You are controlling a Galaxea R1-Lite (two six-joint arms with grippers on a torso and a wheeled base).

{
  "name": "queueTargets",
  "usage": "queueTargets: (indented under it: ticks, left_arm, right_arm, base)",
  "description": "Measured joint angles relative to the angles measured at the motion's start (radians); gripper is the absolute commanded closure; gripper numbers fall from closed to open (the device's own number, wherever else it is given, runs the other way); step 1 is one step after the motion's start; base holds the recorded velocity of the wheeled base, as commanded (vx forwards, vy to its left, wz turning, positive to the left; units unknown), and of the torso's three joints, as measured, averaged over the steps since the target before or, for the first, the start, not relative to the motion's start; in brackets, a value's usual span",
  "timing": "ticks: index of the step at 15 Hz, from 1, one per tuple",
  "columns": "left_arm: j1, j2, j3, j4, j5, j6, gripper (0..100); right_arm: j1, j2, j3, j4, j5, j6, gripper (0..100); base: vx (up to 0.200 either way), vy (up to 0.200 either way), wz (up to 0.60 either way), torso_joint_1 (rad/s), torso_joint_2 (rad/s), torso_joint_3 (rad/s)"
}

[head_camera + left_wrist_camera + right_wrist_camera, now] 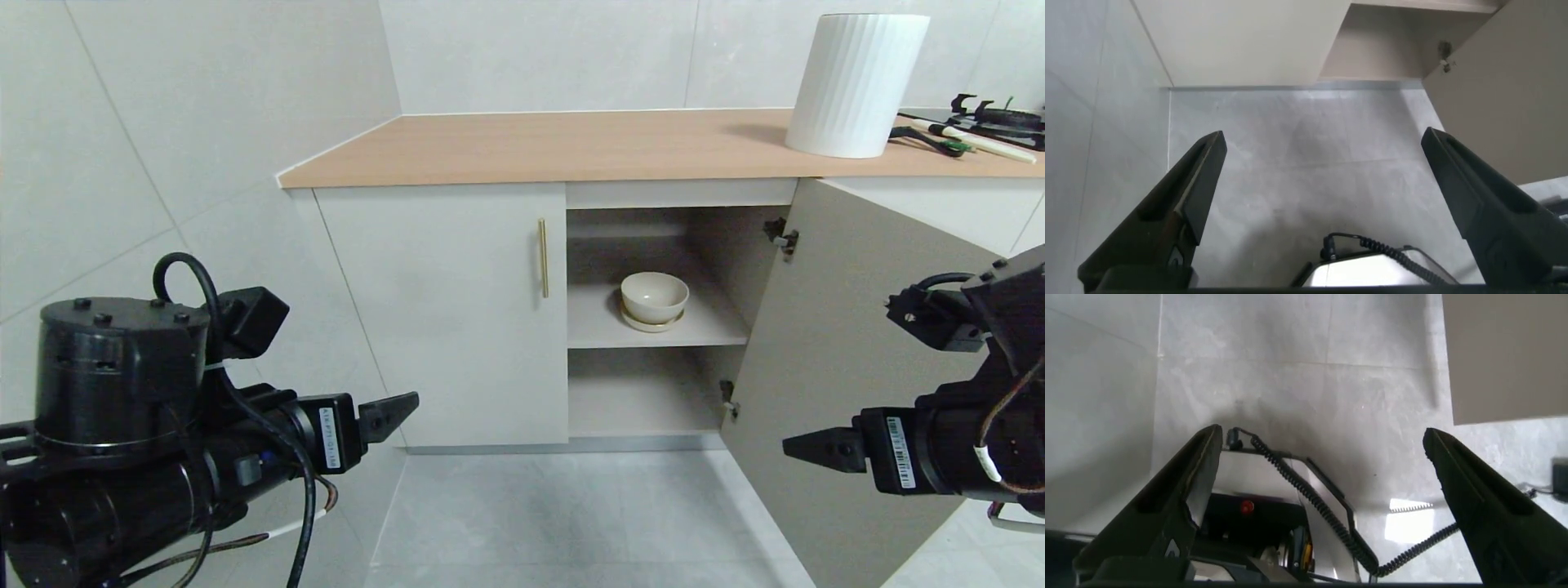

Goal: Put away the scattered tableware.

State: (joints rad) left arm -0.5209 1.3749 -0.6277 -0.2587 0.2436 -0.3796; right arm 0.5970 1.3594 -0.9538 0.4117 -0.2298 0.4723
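Note:
A cream bowl (654,296) sits on a small plate (651,324) on the middle shelf of the open cabinet (653,327). My left gripper (392,412) hangs low at the left, in front of the shut cabinet door, open and holding nothing; in its wrist view its fingers (1184,204) stand wide apart over the grey floor. My right gripper (816,447) hangs low at the right, beside the opened door (824,359), also open with nothing held, fingers (1176,506) spread over the floor.
The right cabinet door stands swung out toward me; the left door (445,314) with a gold handle (543,257) is closed. On the wooden counter (571,147) stand a white ribbed cylinder (857,82) and some utensils (971,135) at the far right. Tiled wall runs along the left.

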Motion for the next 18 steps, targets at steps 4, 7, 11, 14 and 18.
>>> queueTargets:
  ticks: [4,7,11,14,18]
  left_arm:
    - [-0.001,0.001,0.003,0.000,0.000,0.002,0]
    - [-0.001,0.000,0.003,0.000,0.000,0.002,0]
    - [-0.001,-0.001,0.005,0.000,0.000,0.001,0]
    - [0.000,0.000,0.005,0.000,0.000,0.001,0]
    - [-0.002,0.000,0.005,0.000,0.000,0.000,0]
  right_arm:
    - [-0.002,0.000,0.010,0.006,-0.014,-0.003,0]
    - [-0.010,0.013,0.012,0.033,-0.050,-0.005,0]
    - [-0.067,0.044,-0.006,0.133,-0.055,-0.046,0]
    - [-0.081,0.039,-0.057,0.319,-0.054,-0.045,0]
    - [-0.211,0.007,-0.157,0.420,-0.057,-0.069,0]
  base:
    - [0.000,-0.200,0.00,0.000,0.00,0.000]
    - [0.000,-0.200,0.00,0.002,0.00,0.002]
    - [0.000,-0.100,0.00,0.001,0.00,0.002]
    - [0.000,0.000,0.00,0.000,0.00,0.000]
    - [0.000,0.000,0.00,0.000,0.00,0.000]
